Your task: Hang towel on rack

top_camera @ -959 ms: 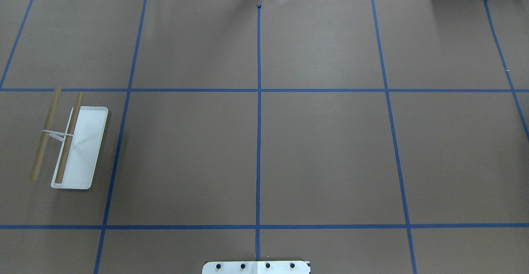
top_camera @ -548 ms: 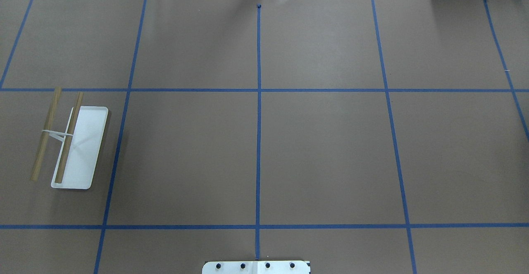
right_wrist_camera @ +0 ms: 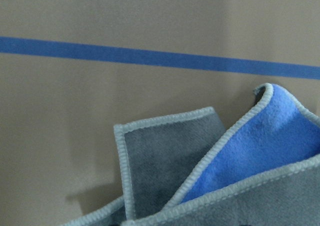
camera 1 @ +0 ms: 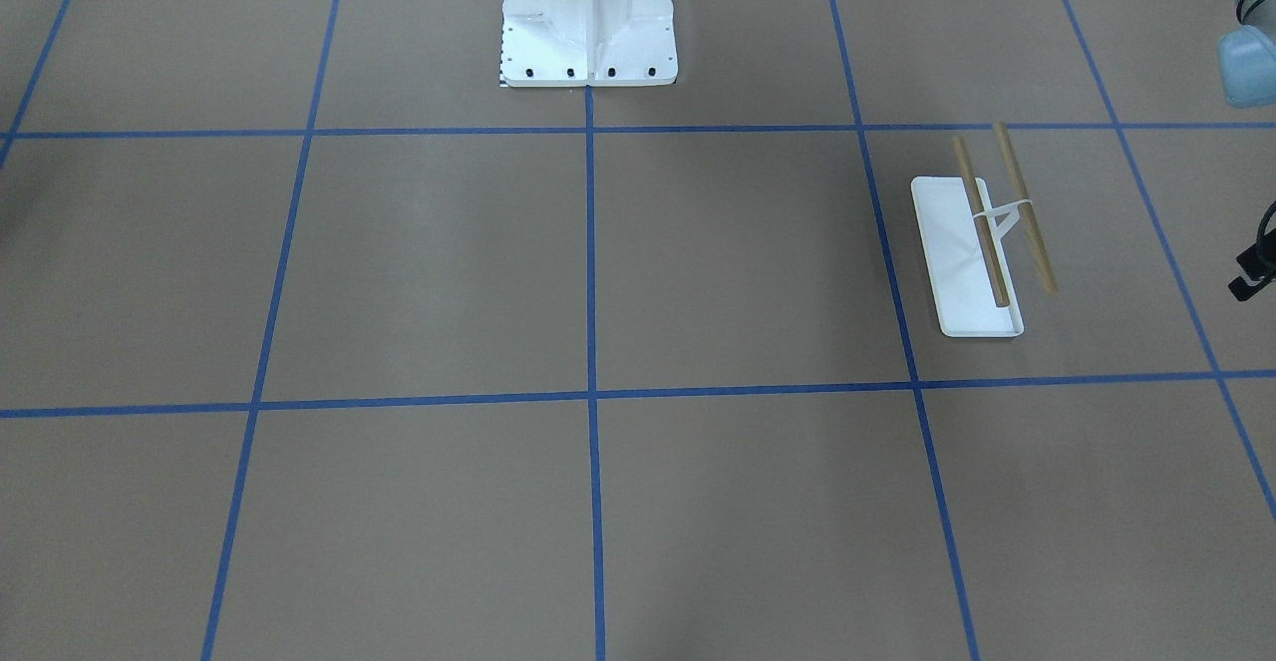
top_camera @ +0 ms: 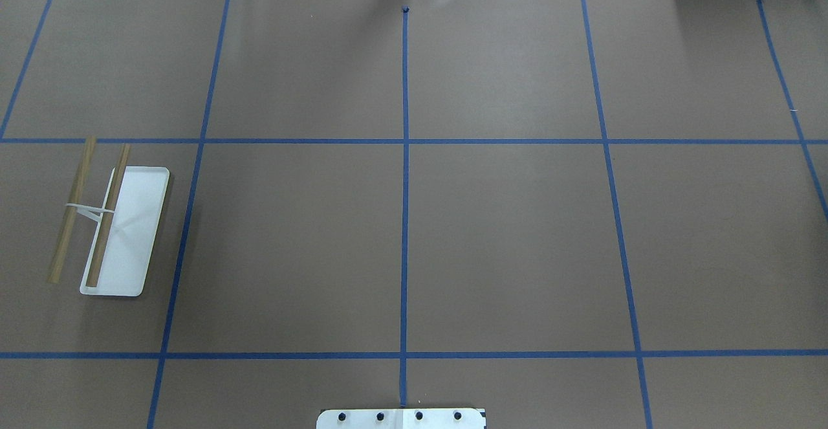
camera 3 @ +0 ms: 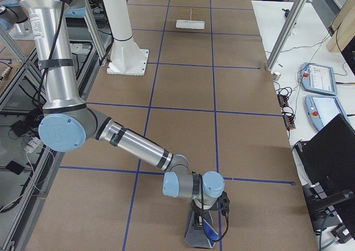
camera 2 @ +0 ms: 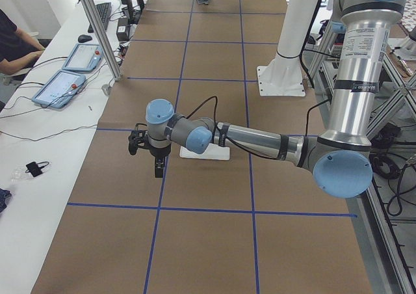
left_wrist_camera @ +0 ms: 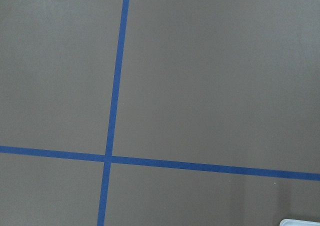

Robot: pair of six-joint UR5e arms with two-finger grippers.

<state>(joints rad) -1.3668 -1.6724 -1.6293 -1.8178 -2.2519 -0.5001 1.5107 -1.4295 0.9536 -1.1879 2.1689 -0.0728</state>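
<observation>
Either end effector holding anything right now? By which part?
Left end effector shows nothing in it. Right end effector is down at the towel; the grip itself cannot be told.

One brown paper-covered surface (top_camera: 517, 241) carries one small rack (top_camera: 123, 267) at the overhead view's left. The rack has one flat white rectangular tray (top_camera: 142, 209), one white forked support (top_camera: 90, 210) and two tan wooden rods (top_camera: 70, 222). One square soft cloth towel (right_wrist_camera: 260, 146), royal blue on one face and grey on the other, fills the bottom of the right wrist view. One large white bolted pedestal (camera 1: 588, 13) stands top centre in the front-facing view, with four dark bolts along its near edge. Two silver arms with pale blue joints show, the left arm (camera 2: 253, 138) and the right arm (camera 3: 138, 145). Each ends in one black tool: the left tool (camera 2: 158, 169) and the right tool (camera 3: 199, 224). Two tablet controllers (camera 2: 82, 57) lie in the upper left of the left side view, near one seated person (camera 2: 13, 43).
</observation>
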